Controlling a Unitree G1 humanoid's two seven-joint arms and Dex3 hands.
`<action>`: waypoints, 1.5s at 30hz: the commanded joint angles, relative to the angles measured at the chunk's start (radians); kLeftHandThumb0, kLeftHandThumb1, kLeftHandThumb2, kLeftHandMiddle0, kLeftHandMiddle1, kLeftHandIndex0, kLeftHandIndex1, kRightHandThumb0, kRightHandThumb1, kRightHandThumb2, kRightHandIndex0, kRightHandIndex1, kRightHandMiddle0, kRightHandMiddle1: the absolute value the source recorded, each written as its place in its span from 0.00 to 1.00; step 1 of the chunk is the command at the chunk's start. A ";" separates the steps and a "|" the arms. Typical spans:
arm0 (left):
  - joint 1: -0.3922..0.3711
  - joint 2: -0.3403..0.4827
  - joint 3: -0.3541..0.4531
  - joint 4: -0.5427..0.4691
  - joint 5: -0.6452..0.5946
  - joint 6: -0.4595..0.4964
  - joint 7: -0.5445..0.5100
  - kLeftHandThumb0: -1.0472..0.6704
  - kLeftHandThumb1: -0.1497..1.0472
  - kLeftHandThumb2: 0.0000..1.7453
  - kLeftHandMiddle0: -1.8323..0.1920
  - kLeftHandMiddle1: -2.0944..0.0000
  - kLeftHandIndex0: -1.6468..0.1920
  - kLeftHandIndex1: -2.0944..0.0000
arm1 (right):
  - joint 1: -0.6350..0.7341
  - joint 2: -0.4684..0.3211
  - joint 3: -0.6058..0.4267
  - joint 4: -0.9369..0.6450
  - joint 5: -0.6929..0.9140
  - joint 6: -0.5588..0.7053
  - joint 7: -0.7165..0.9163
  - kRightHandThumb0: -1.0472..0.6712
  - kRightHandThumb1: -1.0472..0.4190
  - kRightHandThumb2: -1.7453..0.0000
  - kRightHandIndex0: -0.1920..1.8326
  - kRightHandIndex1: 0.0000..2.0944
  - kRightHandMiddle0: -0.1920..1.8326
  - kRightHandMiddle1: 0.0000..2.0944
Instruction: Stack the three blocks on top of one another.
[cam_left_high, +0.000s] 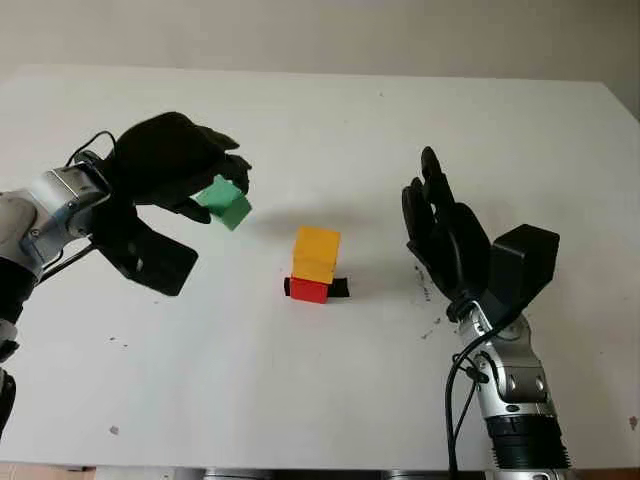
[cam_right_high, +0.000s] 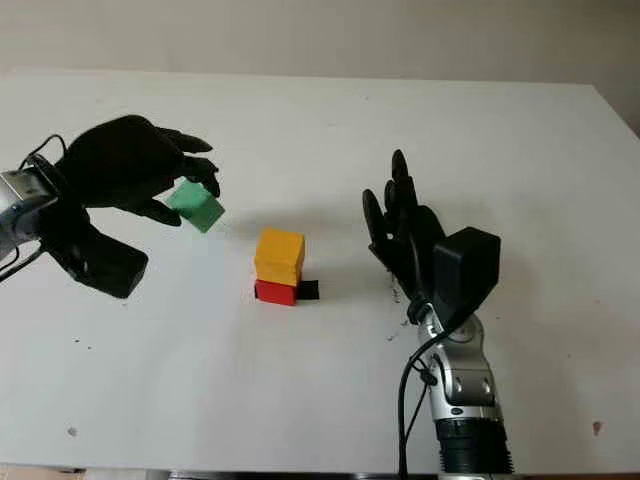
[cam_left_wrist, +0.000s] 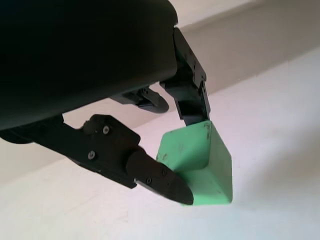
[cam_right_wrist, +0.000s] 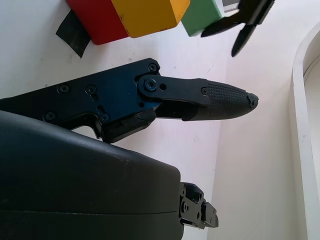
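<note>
table (cam_left_high: 320, 400): broad white tabletop, wall behind its far edge; carries the stack near the middle.
left hand (cam_left_high: 175, 160): black three-finger hand, raised above the table on the left, curled around the green block; fingertips (cam_left_wrist: 165, 180) pinching it from opposite sides, seen close in the left wrist view.
right hand (cam_left_high: 445, 235): black three-finger hand, upright on the right of the stack, well apart from it, open and holding nothing.
stack: yellow plastic cube (cam_left_high: 316, 253) sitting squarely on a red plastic cube (cam_left_high: 308, 290); red one on the table, touching a small strip of black tape (cam_left_high: 338, 288) at its right side.
green block (cam_left_high: 225, 203): mint-green plastic cube, held off the table, tilted, to the left of the stack and a little higher than the yellow top; not touching either block.
step in hand: judged as the carry of the third and last block toward the two-block stack; two of three already placed.
next move calls for: shifting the green block rightward until over the yellow cube, levelling its tilt so the bottom face lies flat, lowering onto the yellow top, then easing the fingers off without nudging.
risk: a tilted or off-centre set-down likely to slide off or tip the yellow cube.
</note>
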 joint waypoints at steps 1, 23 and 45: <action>0.021 -0.011 0.041 -0.030 -0.059 0.015 -0.033 0.39 0.93 0.03 0.68 0.98 0.59 0.55 | 0.010 -0.004 0.001 -0.007 0.008 -0.002 0.002 0.17 0.00 0.72 0.00 0.00 0.00 0.01; -0.200 -0.034 0.090 -0.408 -0.354 0.581 -0.849 0.40 0.98 0.03 0.74 0.98 0.69 0.40 | -0.002 -0.004 0.019 -0.012 -0.002 0.048 0.005 0.16 0.00 0.73 0.00 0.00 0.00 0.01; -0.374 -0.158 0.002 -0.504 -0.307 1.061 -1.148 0.28 0.99 0.03 0.69 0.97 0.72 0.27 | -0.014 0.037 0.054 0.065 -0.016 -0.042 -0.040 0.16 0.00 0.71 0.00 0.00 0.00 0.01</action>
